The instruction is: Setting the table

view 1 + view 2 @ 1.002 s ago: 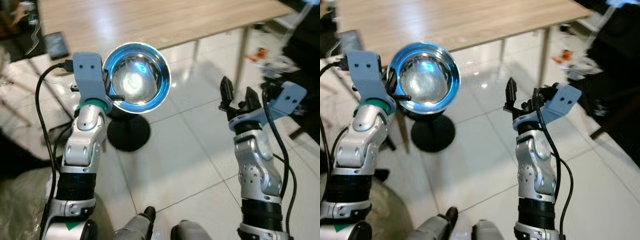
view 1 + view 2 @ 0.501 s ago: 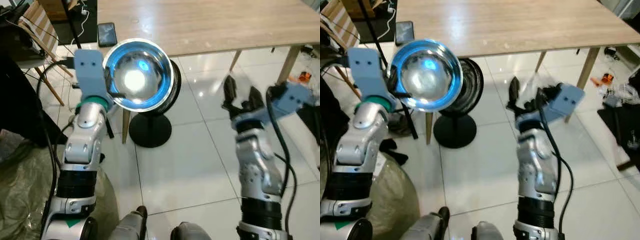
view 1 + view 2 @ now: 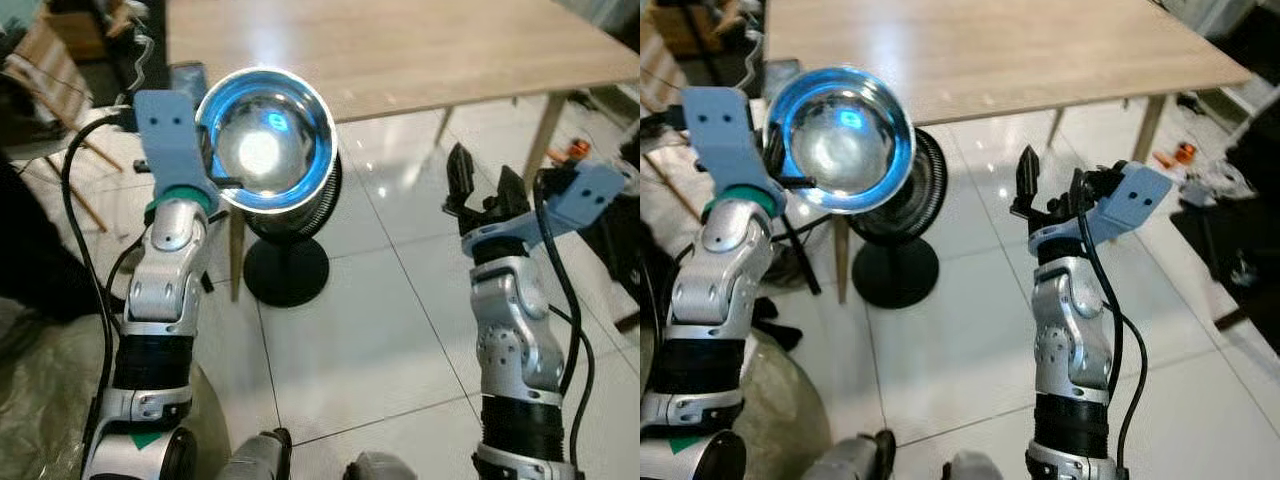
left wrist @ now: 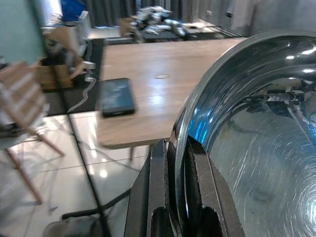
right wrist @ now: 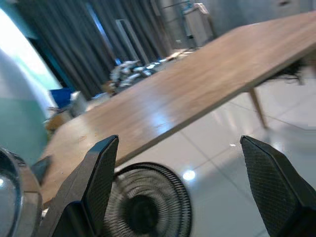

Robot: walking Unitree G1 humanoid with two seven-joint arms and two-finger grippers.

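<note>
Steel bowl (image 3: pixel 264 153) pinched at its rim by the left gripper (image 4: pixel 178 163), held aloft short of the wooden table (image 3: pixel 970 50). Right gripper (image 3: pixel 481 192) spread wide, empty. Probably early: nothing laid, only a phone (image 4: pixel 117 96) there.

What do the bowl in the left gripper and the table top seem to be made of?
The bowl looks like polished metal, probably stainless steel: its inside mirrors the room and shows fine circular brush marks. The left gripper pinches its thin rim between the fingers. The table looks like light wood or wood-look laminate: pale grain lines with a soft sheen; which one cannot be told.
</note>
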